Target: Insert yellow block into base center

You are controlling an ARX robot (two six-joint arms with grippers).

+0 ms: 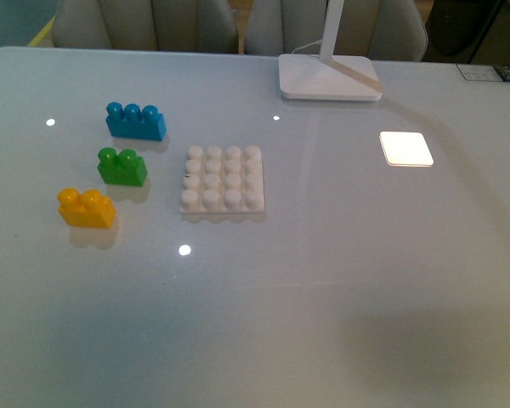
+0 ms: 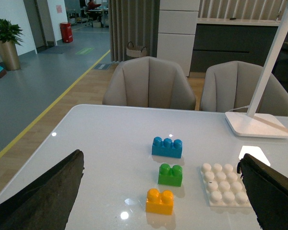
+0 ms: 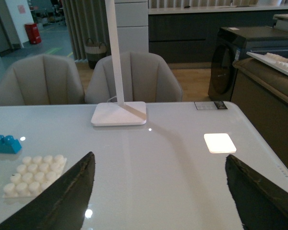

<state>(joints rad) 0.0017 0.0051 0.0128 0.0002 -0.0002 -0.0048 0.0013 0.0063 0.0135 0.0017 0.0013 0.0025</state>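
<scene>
The yellow block (image 1: 87,207) stands on the white table at the left, nearest me in a row of bricks. It also shows in the left wrist view (image 2: 160,201). The base (image 1: 222,181), a white studded plate, lies flat to its right, bare of bricks; it shows in the left wrist view (image 2: 225,184) and in the right wrist view (image 3: 34,174). My left gripper (image 2: 161,191) is open and empty, held above the table with the yellow block between its fingers' line of sight. My right gripper (image 3: 158,191) is open and empty over bare table. Neither arm shows in the front view.
A green two-stud brick (image 1: 122,167) and a blue three-stud brick (image 1: 135,121) stand behind the yellow block. A white lamp foot (image 1: 329,76) sits at the table's far edge. A glowing white square patch (image 1: 405,148) lies to the right. Chairs stand behind the table.
</scene>
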